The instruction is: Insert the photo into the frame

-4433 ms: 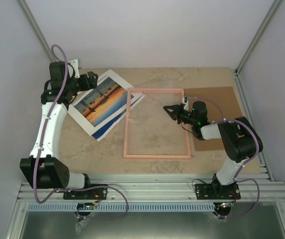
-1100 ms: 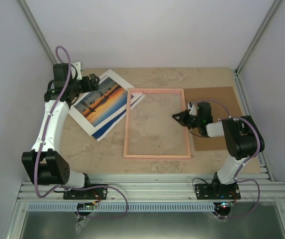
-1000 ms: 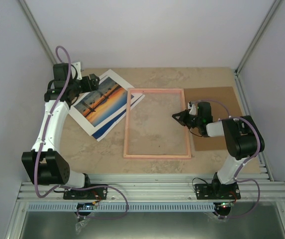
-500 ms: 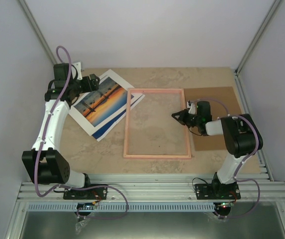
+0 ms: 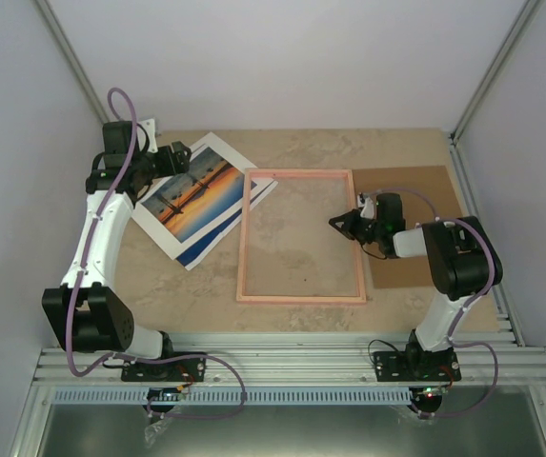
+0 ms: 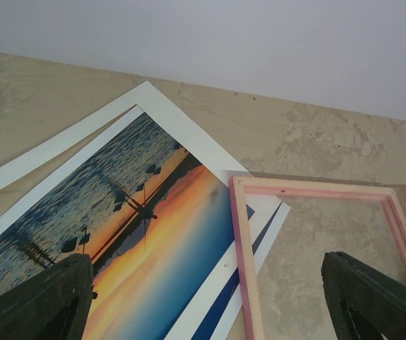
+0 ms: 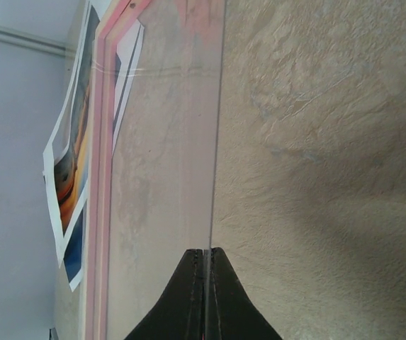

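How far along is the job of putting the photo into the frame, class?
Done: nothing yet; the photo lies outside, left of the frame, one corner under its left bar. In hand: the right gripper is shut on the edge of a clear sheet inside the frame; the left gripper hangs open over the photo. Left: grasping the photo and seating it.

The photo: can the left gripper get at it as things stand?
Probably yes: the left gripper hangs open above the photo with nothing between; only the frame overlaps one corner.
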Robot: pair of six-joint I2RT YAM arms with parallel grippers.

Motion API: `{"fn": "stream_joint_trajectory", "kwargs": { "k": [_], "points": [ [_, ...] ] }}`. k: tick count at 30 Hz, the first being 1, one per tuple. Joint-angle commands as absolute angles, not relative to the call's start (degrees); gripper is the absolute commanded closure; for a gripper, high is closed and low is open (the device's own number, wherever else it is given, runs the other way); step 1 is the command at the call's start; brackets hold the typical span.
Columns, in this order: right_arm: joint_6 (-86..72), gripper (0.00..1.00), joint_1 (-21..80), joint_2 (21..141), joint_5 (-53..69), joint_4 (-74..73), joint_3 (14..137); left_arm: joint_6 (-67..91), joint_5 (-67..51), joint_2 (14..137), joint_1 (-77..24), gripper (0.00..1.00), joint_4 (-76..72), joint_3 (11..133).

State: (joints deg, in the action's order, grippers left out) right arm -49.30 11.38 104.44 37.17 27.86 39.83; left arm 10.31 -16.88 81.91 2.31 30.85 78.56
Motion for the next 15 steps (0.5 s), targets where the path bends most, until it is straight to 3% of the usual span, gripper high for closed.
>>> {"fn": "stream_joint_trajectory", "kwargs": {
  "k": [1,15],
  "points": [
    [-46.92,0.99,10.99,104.23,35.93,25.81,41.35,10.33,-17.8,82.17,2.79,0.1,29.23,78.31],
    [-44.15,1.0,10.12,102.99,34.96,22.27,42.43,10.28,-17.86,82.44,2.75,0.1,29.08,78.43]
  ]
}}
